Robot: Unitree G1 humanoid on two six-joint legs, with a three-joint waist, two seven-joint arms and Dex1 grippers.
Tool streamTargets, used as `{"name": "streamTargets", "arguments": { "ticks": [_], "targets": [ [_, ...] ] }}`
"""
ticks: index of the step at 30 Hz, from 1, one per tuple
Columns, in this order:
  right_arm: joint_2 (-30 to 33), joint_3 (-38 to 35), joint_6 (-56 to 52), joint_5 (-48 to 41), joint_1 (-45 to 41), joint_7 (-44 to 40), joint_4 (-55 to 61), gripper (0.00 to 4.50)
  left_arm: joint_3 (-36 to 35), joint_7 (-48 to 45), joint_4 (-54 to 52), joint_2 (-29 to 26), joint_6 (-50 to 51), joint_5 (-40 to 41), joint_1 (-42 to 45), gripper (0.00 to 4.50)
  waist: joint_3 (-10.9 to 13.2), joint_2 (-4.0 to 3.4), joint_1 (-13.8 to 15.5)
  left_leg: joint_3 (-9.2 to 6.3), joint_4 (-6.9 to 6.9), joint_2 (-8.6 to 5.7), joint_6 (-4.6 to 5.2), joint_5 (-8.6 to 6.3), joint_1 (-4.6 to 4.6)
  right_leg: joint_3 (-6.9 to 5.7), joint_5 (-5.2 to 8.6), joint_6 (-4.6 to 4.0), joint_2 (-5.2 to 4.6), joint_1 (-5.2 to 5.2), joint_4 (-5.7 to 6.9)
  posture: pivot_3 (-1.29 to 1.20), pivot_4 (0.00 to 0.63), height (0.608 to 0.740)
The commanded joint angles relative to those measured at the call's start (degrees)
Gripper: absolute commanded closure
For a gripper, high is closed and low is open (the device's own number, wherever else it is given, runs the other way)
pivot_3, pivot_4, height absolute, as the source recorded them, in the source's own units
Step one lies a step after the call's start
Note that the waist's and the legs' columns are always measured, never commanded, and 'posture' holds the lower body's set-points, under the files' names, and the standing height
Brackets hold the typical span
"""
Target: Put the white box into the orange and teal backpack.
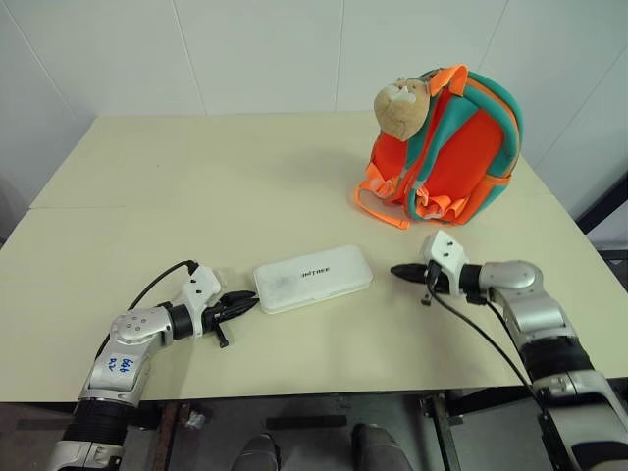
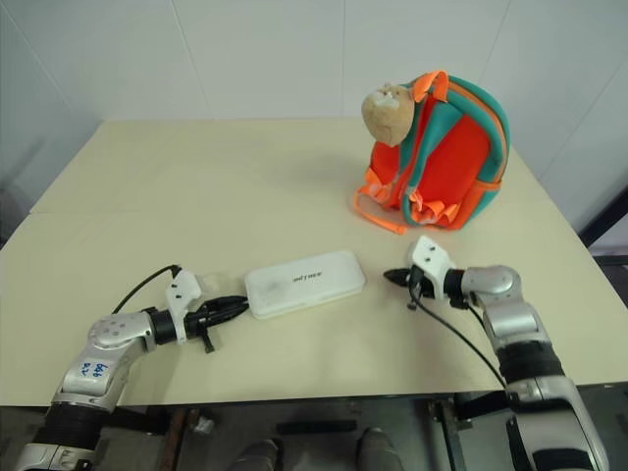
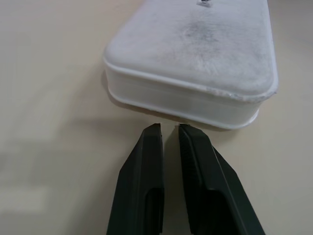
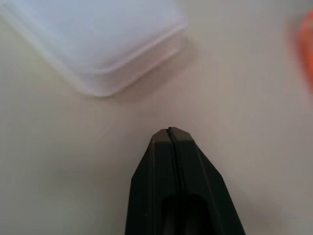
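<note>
- The white box lies flat on the desk, near the front edge, between the two grippers. Its long side runs across the desk, angled slightly.
- The orange and teal backpack stands upright toward the far right of the desk, well apart from the box, with a plush animal head at its top.
- The left gripper points at the box's left short end, its tips just short of it. Its fingers are nearly together, with only a thin slit between them, and hold nothing.
- The right gripper sits beside the box's right end with a clear gap. Its fingers are pressed fully closed and empty.
- The box looks like stiff, smooth plastic with rounded corners, and probably light. It should keep its shape but could slip out of a pinch.
- It seems too wide across its top for one gripper. Pressing in on the two short ends, one arm each, looks the surest hold.
- I cannot tell whether the backpack is open.
</note>
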State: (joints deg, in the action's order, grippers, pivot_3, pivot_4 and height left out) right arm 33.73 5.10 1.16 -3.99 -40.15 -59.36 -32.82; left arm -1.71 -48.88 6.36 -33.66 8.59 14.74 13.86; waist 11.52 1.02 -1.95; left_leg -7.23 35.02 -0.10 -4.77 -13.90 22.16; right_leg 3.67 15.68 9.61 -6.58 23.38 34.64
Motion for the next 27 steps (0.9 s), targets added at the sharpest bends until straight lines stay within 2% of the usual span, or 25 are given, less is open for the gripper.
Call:
{"name": "streamTargets", "arguments": {
  "ticks": [1,5,11,18,27],
  "targets": [
    [-2.7,1.1,5.0,1.0,-3.0,-0.5,-6.4,4.50,-0.7,0.6,-1.8,0.3,-0.1,0.3,-0.5,3.89,0.0,0.00,0.0,0.01,-0.01,0.00,0.00,0.00,0.01,0.00,0.00,0.00,-0.01,0.00,-0.01,0.00,0.150,0.740],
    [-5.5,2.0,5.7,0.6,-3.8,-2.2,-6.6,4.50,-1.0,1.3,-3.2,0.6,0.5,0.6,-0.7,3.89,0.0,0.00,0.0,0.02,-0.02,-0.01,-0.01,-0.01,0.05,0.00,-0.02,0.04,-0.03,0.01,-0.08,0.00,0.150,0.740],
    [-5.1,2.4,-1.1,-2.6,4.0,-5.8,8.3,4.50,-0.3,1.8,-4.7,1.4,1.7,0.8,-0.2,3.89,0.0,0.00,0.3,0.00,-0.04,-0.01,-0.02,-0.02,0.05,0.00,-0.02,0.04,-0.01,0.01,-0.08,0.00,0.150,0.740],
    [-1.9,1.2,-10.8,-5.4,12.7,-5.4,24.7,4.50,0.7,0.5,-5.6,1.2,2.4,0.6,-0.3,3.89,0.0,0.00,0.2,-0.01,0.01,-0.01,-0.02,-0.02,0.05,0.00,-0.02,0.05,-0.01,0.00,-0.02,0.00,0.150,0.740],
    [-0.3,-0.1,-12.6,-5.9,14.5,-2.9,26.5,4.50,-3.5,3.9,-8.6,-5.0,7.6,-1.6,-5.3,3.89,0.0,0.00,0.0,0.00,-0.01,0.00,-0.02,-0.02,0.02,0.00,0.00,0.01,-0.01,0.00,-0.04,0.00,0.150,0.740]
  ]
}}
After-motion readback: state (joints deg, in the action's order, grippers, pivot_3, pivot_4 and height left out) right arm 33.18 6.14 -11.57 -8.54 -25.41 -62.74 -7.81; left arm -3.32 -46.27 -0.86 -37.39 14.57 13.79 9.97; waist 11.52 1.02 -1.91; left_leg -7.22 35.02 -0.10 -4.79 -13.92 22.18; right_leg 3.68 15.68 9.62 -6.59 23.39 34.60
